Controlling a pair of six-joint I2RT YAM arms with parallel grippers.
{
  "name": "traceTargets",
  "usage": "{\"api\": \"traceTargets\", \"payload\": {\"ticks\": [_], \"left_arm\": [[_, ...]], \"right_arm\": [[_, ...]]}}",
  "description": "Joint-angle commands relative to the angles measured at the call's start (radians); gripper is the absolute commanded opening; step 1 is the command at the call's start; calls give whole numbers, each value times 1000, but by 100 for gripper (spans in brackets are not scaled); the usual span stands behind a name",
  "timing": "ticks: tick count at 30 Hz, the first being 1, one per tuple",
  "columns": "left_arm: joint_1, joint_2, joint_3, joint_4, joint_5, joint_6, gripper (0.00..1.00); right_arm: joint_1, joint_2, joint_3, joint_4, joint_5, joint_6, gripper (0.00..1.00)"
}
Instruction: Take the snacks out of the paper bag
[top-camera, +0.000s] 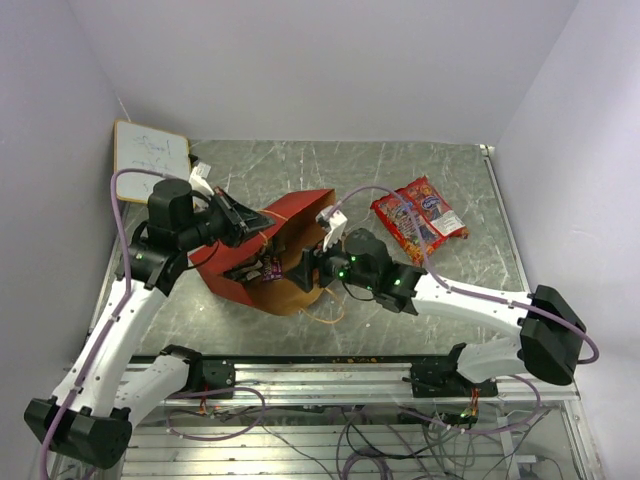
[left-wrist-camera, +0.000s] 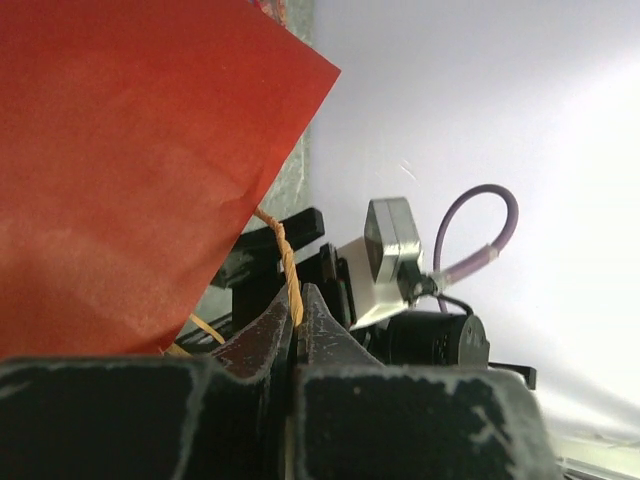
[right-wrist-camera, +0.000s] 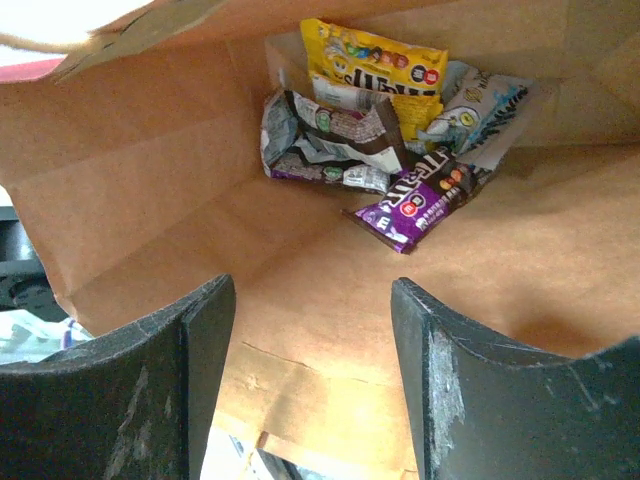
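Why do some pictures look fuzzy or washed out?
Left wrist view: the left end effector sits too close, blurred; the wall behind is washed out. Right wrist view: snacks sharp, right end effector soft. Top view: even light, sheen on table.

**Looking Into the Bag, Jaws Apart**

Through the wrist camera I looked straight into the paper bag (right-wrist-camera: 300, 250), and its brown kraft walls filled the view. My right gripper (right-wrist-camera: 312, 300) stood with its two dark fingers (right-wrist-camera: 195, 380) spread and nothing between them. At the far end the snacks (right-wrist-camera: 380, 130) lay heaped. A yellow packet (right-wrist-camera: 372, 58) sat at the back, with a crumpled brown-and-silver packet (right-wrist-camera: 325, 140) before it. A silvery-blue packet (right-wrist-camera: 480, 110) lay to the right. A purple packet (right-wrist-camera: 415, 200) was nearest me, well apart from the fingertips.
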Motion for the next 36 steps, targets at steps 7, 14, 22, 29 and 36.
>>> {"api": "traceTargets", "payload": {"ticks": [7, 14, 22, 29, 36], "left_arm": [[-8, 13, 67, -3, 18, 215, 7], [-8, -82, 10, 56, -7, 277, 7], [-9, -111, -26, 65, 31, 259, 7], [-10, -60, 35, 13, 63, 320, 7], [-10, -62, 33, 8, 73, 355, 7]], "right_arm": [[82, 60, -33, 173, 237, -78, 53], [85, 105, -85, 303, 193, -128, 47], [106, 221, -40, 325, 227, -302, 49], [112, 329, 48, 282, 146, -773, 57], [110, 361, 91, 134, 24, -1286, 65]]}}
